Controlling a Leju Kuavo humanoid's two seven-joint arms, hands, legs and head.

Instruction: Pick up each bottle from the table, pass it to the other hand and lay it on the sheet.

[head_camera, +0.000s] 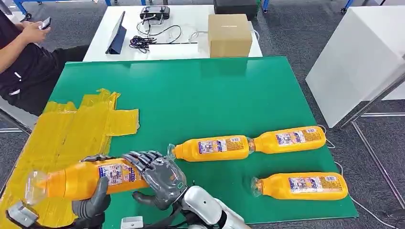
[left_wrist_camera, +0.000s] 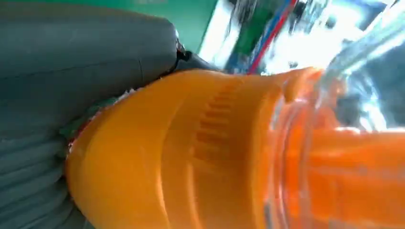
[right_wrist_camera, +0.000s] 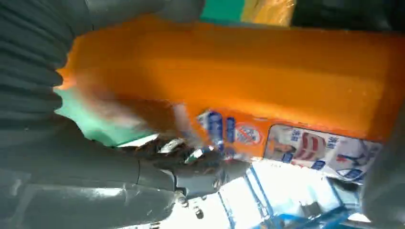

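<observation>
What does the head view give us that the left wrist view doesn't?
Head view alone: three orange bottles lying on the green table, the yellow sheet, the right hand, a cardboard box and a seated person.
Left wrist view alone: the held bottle's ribbed shoulder and clear neck up close.
Both: the left hand gripping the held bottle.

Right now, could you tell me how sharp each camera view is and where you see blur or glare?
Head view: sharp, evenly lit, with soft sheen on the green mat. Left wrist view: the held bottle is so close it looks soft, the background blurred and overexposed. Right wrist view: the bottle's label is readable in part, smeared beside the right hand, with a bright washed-out patch below.
</observation>
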